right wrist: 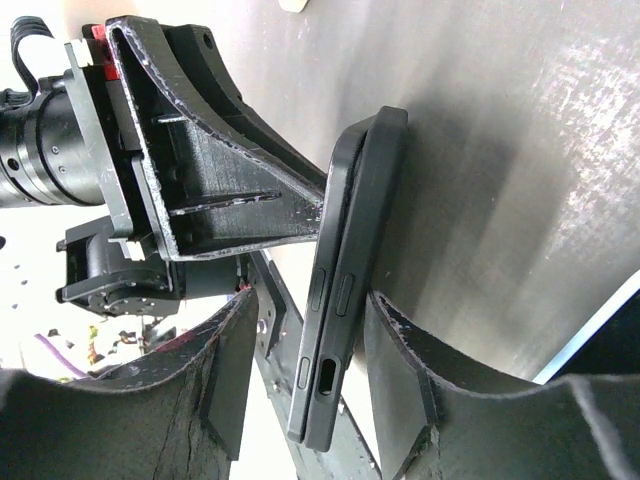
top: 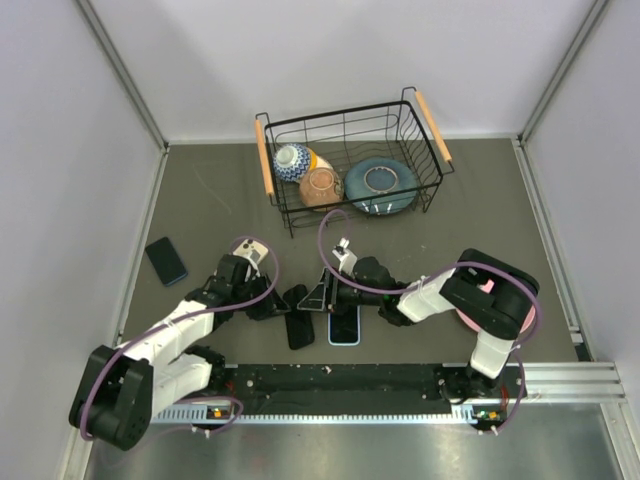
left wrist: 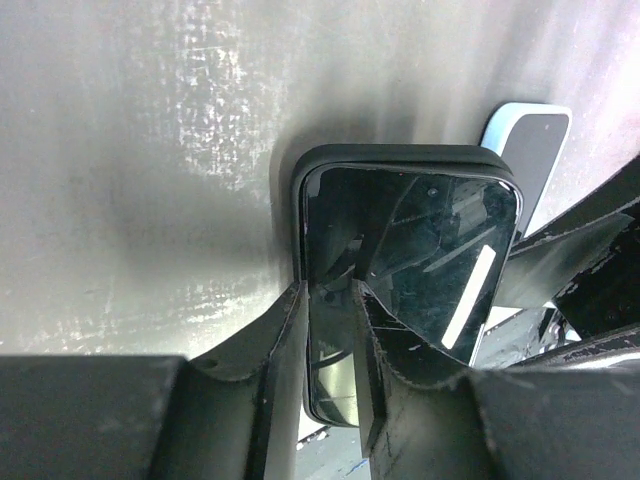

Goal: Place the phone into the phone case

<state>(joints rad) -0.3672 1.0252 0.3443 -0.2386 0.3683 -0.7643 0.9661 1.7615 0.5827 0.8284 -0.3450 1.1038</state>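
Reaching in low from the lower left of the top view, the left arm stretches toward the centre. Its tool (left wrist: 335, 300) has its jaws slightly parted, tips pressing on the screen of the phone (left wrist: 420, 250) and grasping nothing. The right arm bends in from the right, and its tool (right wrist: 310, 340) is released, fingers straddling the phone's end. The phone lies screen-up in the black case (left wrist: 400, 155) on the tabletop (top: 200, 200), just left of a light-rimmed phone (top: 344, 327), its long axis nearly up-down the frame.
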